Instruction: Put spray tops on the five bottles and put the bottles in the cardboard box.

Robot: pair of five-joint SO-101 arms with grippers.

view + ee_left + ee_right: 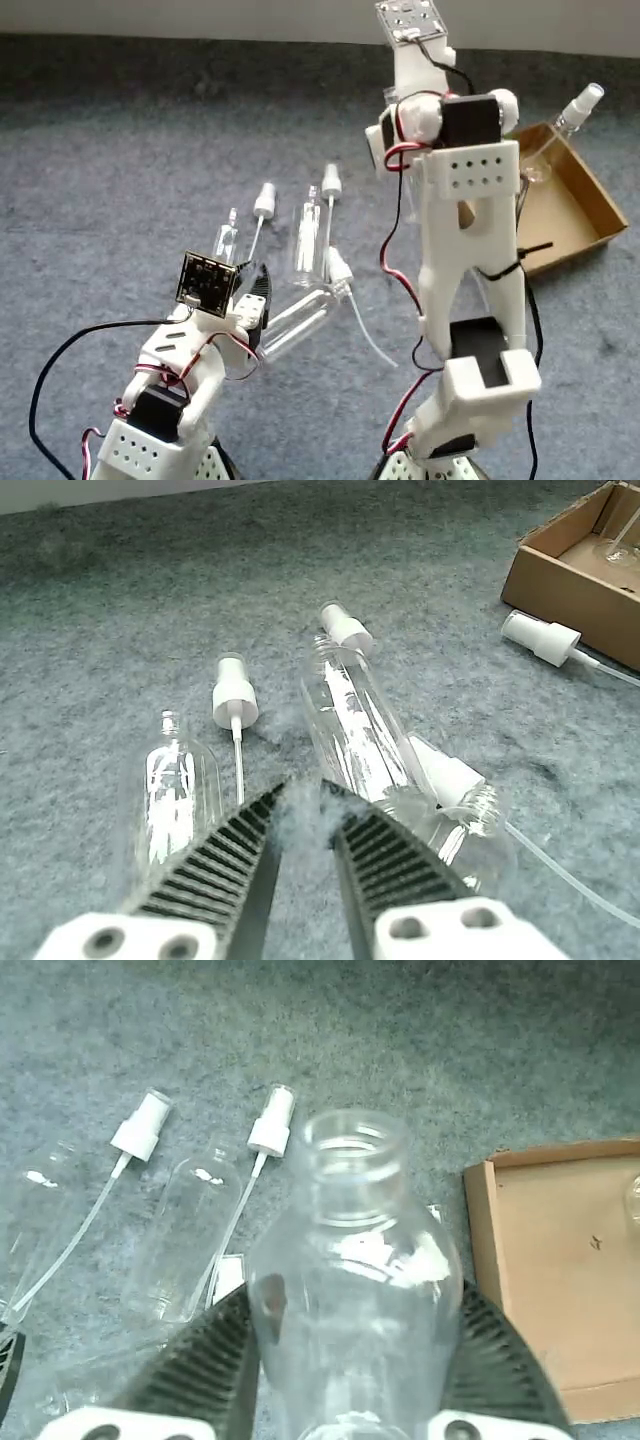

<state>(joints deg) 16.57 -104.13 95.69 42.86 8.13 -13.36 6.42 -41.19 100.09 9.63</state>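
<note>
My right gripper (pixel 350 1365) is shut on a clear bottle (pixel 350 1260) whose neck has no top, held above the carpet beside the cardboard box (pixel 560 1290). My left gripper (pixel 305 798) hangs open by a narrow gap with nothing in it, just short of a long clear bottle (pixel 350 715) and a small capless bottle (pixel 170 780). Loose spray tops (pixel 235 695) (pixel 345 628) lie beyond them. Another spray top (pixel 445 775) rests against an open-mouthed bottle (pixel 480 815). From above, the left gripper (pixel 258 290) sits by the lying bottles (pixel 300 318).
The cardboard box (pixel 585 215) stands at the right with a capped bottle (pixel 578 108) leaning at its far corner. One more spray top (pixel 540 638) with a long tube lies on the carpet near the box. Grey carpet covers the table.
</note>
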